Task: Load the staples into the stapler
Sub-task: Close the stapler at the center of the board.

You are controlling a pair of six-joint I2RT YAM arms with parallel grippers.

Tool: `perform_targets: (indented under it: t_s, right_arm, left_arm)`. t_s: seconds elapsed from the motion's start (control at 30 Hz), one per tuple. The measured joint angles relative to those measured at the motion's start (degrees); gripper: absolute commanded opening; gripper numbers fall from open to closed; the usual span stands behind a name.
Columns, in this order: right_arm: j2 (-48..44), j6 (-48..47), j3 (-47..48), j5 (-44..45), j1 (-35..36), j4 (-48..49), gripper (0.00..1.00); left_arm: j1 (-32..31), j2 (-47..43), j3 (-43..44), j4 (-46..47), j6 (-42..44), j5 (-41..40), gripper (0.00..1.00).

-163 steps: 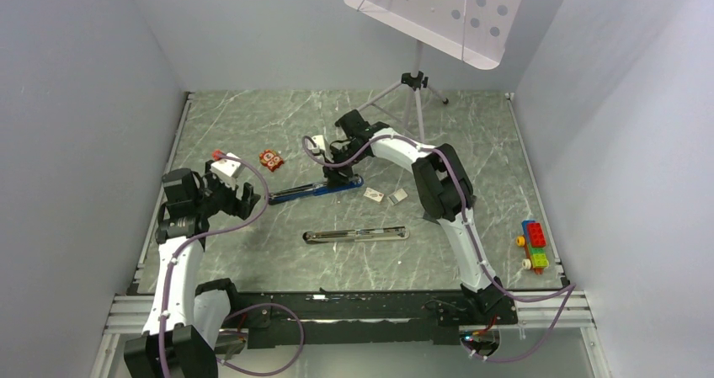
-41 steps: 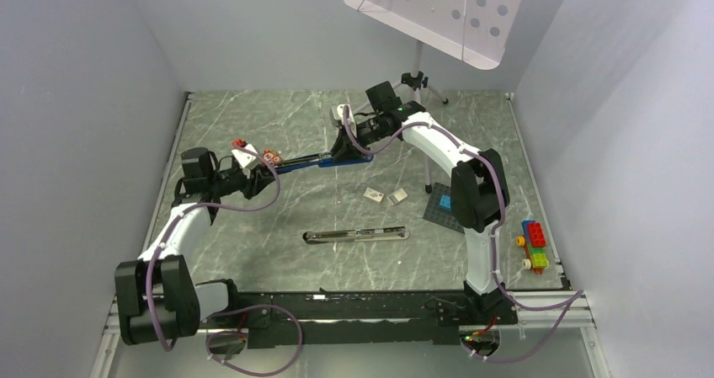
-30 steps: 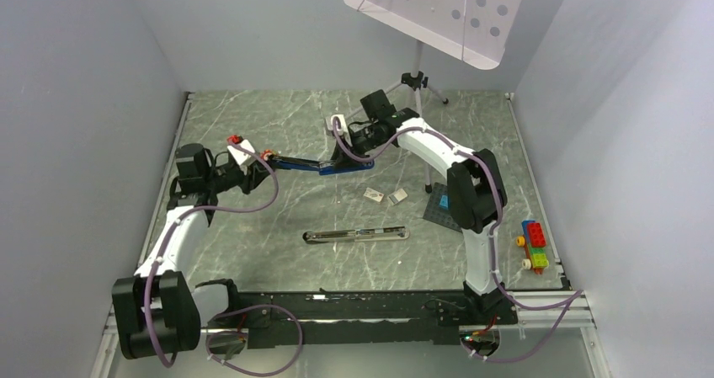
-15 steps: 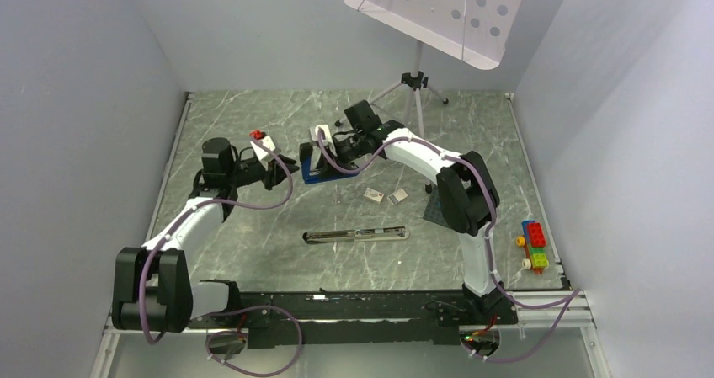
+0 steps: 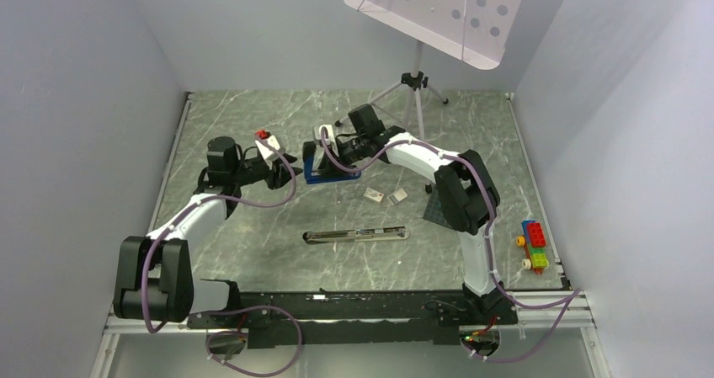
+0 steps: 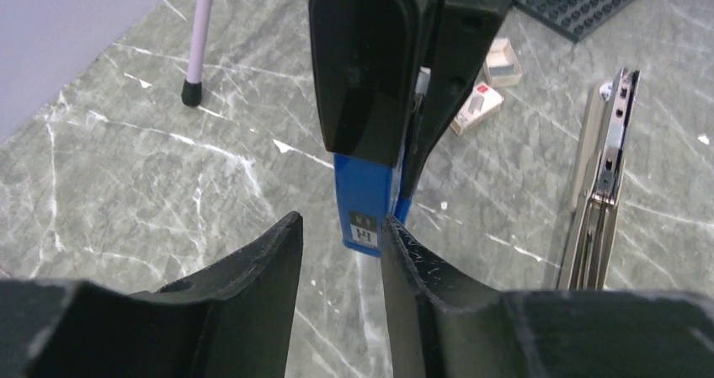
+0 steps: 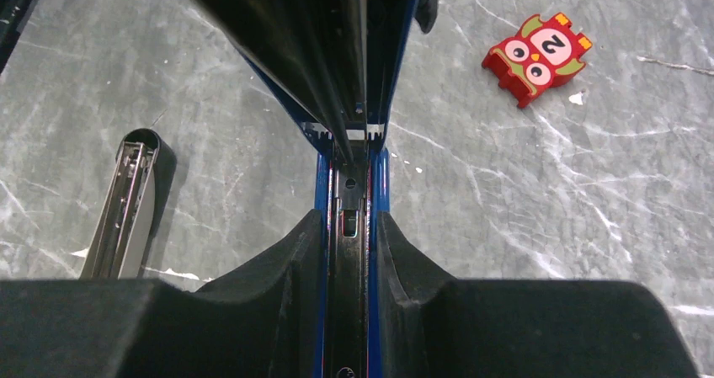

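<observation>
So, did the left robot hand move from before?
Yes. The left gripper moved right and toward the back, closer to the tripod, and now sits just left of the blue stapler.

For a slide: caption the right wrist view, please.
Right gripper clamps the open blue stapler by its base; a red owl tile and silver stapler lie nearby.

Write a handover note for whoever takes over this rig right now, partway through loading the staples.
Left gripper: open, at the end of the blue stapler, not gripping it.
Right gripper: shut on the blue stapler's base, with its top swung up.
Staples: loose on the table, apart from the blue stapler, in neither gripper.
Done: stapler opened, channel exposed.
Left: pick up the staples, seat them in the channel, close the top.
</observation>
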Motion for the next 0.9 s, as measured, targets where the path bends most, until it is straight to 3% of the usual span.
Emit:
perform_targets:
  t_s: [0.37,0.9]
  right_arm:
    - [2.69,-0.85,-3.74,0.96,-0.46,2.91,0.0]
    - [3.89,-3.17,-5.6,9.11,0.74,3.76,0.06]
  left_arm:
    - [-0.09,-0.04,0.0,-11.23,12.39,-2.34,0.59]
    - [-1.92,4.96,4.37,-14.12,17.14,-3.34,0.57]
